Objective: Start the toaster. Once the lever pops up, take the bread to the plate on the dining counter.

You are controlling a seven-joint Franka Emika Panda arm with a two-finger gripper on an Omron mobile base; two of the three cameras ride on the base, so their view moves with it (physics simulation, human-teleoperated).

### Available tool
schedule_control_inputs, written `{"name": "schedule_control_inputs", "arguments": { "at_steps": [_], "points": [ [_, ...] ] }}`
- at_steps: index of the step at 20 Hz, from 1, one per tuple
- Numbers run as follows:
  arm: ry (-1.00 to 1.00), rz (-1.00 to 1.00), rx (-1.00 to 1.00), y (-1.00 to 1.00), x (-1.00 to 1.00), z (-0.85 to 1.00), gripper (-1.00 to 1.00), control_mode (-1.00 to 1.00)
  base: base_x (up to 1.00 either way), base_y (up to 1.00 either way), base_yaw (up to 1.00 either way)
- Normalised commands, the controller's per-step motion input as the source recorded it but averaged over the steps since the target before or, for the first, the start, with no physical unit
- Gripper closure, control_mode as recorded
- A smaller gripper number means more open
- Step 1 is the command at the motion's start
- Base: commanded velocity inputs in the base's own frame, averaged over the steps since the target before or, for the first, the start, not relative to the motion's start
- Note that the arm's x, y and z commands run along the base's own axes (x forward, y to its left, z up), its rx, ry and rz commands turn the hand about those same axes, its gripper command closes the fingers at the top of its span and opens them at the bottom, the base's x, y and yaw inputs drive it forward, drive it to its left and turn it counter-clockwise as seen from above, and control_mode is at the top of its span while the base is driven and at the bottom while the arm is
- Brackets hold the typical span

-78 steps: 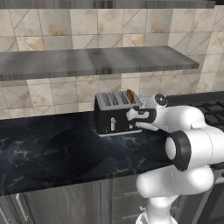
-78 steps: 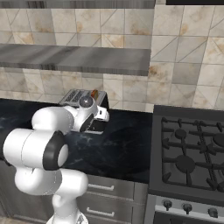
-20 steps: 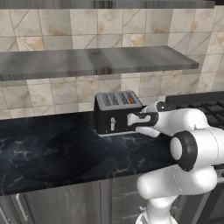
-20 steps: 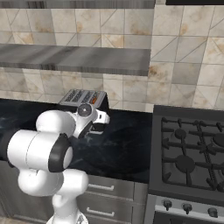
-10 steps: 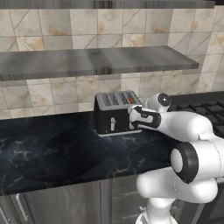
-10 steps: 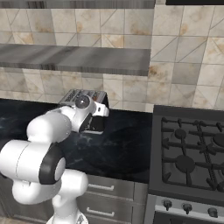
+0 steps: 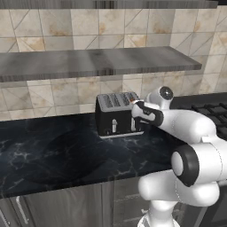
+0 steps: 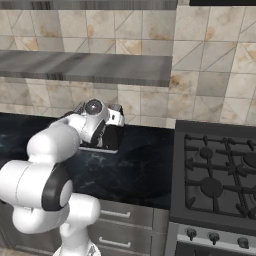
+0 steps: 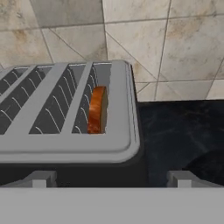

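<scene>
The black toaster [image 7: 116, 116] with a grey slotted top stands on the black worktop [image 7: 53, 150] against the tiled wall. Two small silvery levers [image 7: 114, 127] show on its front. In the hand view the bread [image 9: 97, 109] sits upright in the right-most slot of the toaster [image 9: 65, 109], its orange-brown crust just below the rim. My gripper [image 9: 111, 179] hovers open a little above and in front of that slot, with nothing between its fingertips [image 9: 41, 178]. From the left base view the gripper [image 7: 134, 107] is at the toaster's top right corner. The plate and dining counter are out of view.
A long grey shelf [image 7: 97, 62] hangs on the wall above the toaster. A gas stove [image 8: 220, 175] adjoins the worktop on the right. Grey drawers [image 8: 120, 220] run beneath the counter. My own arm hides most of the toaster [image 8: 114, 136] in the right base view.
The hand has risen from the toaster's front right side to the level of its top, in front of the right-most slot. The jaws stay wide apart.
</scene>
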Motion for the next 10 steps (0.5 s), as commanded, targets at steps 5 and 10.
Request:
{"name": "schedule_control_inputs", "arguments": {
  "at_steps": [5, 10],
  "points": [
    [-0.01, 0.00, 0.00, 0.02, 0.22, 0.07, -1.00, -1.00, 0.00, 0.00, 0.00],
    [-0.06, 0.00, 0.00, 0.07, 0.11, 0.03, -1.00, -1.00, 0.00, 0.00, 0.00]
  ]
}}
